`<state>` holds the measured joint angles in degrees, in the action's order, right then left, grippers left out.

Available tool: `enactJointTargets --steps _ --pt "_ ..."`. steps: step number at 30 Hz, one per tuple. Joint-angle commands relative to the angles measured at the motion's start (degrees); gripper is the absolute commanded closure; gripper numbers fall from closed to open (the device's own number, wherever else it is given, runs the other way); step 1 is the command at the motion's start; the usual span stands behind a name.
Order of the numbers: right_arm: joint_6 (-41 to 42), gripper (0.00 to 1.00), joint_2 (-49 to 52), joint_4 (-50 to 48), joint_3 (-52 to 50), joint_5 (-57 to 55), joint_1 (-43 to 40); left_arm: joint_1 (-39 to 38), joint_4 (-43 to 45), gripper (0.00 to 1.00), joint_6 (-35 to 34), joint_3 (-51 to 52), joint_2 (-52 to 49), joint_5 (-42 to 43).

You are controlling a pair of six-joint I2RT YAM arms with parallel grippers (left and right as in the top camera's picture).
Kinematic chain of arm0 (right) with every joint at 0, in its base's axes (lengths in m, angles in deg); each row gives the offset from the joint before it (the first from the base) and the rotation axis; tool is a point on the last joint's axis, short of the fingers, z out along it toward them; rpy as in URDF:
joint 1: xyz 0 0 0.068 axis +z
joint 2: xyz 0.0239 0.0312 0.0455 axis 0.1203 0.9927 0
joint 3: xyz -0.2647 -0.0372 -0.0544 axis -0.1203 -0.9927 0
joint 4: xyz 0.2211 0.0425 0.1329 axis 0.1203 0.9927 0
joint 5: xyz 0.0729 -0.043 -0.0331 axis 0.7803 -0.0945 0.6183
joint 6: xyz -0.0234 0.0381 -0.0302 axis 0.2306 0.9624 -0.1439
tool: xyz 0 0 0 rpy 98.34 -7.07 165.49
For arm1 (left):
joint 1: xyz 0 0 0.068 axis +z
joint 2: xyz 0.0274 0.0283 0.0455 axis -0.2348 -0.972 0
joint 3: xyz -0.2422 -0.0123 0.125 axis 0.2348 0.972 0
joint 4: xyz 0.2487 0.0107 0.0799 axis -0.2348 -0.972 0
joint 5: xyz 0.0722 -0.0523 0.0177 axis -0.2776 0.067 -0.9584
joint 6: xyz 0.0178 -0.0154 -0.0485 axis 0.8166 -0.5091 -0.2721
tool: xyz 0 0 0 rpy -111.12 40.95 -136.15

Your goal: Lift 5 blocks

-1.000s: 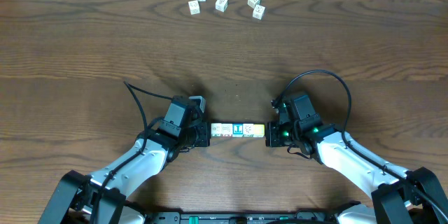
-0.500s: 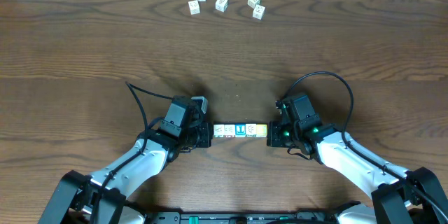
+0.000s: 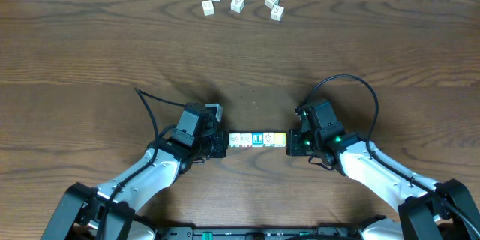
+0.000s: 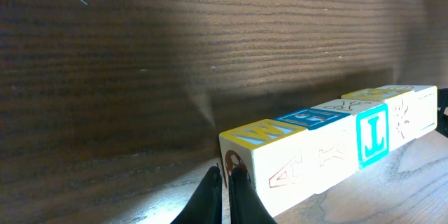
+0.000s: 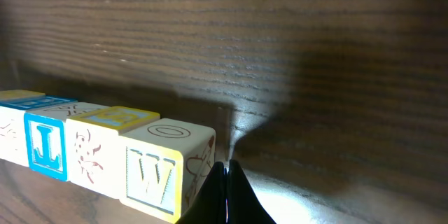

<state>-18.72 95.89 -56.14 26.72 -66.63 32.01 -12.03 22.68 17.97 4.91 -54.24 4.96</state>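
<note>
The dark wood-grain table [image 3: 90, 52] carries five loose pale cubes [image 3: 237, 4], scattered well beyond both grippers near its far edge, two close pairs and one apart from the others. Between the left gripper [image 3: 223, 144] and the right gripper [image 3: 288, 142] runs a straight row of five blocks [image 3: 256, 139]. Whether the row rests on the wood cannot be told.

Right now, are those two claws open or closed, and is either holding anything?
Left gripper: closed, gripping nothing, its tip against one end of the row of blocks.
Right gripper: closed, gripping nothing, its tip against the other end.
</note>
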Motion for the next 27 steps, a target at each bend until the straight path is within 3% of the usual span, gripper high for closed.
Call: enactJointTargets --steps 1,27 --pt "-2.2 0.99 0.5 -1.4 0.8 1.1 0.5 -0.2 0.0 0.93 0.6 -0.6 0.2 0.8" --pt "0.5 0.99 0.5 -6.3 0.8 10.9 0.5 -0.2 0.9 0.93 -0.1 -0.6 0.2 3.9"
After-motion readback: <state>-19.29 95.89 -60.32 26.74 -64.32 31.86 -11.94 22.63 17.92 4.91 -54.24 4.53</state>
